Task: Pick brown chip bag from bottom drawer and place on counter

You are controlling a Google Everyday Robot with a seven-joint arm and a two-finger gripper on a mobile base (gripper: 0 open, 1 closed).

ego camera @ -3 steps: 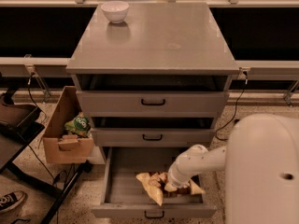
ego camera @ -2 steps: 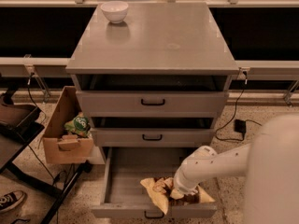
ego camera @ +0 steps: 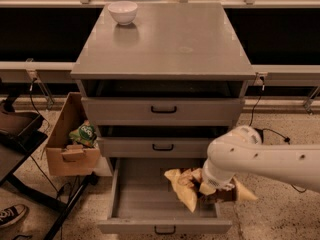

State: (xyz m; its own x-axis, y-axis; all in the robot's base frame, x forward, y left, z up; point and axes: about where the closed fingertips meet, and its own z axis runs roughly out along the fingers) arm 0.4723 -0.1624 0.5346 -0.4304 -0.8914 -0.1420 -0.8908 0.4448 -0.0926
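Hanging crumpled, cream-edged, above btm drawer point(ego camera: 131, 203): brown chip bag point(ego camera: 183, 193) under claw point(ego camera: 214, 188)

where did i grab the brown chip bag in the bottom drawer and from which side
Probably its crumpled middle, from straight above. The brown chip bag hangs from the shut gripper, above the open bottom drawer, whose walls and the drawer above leave little room for a sideways approach. The gripper sits over that middle part, its arm reaching in from the right.
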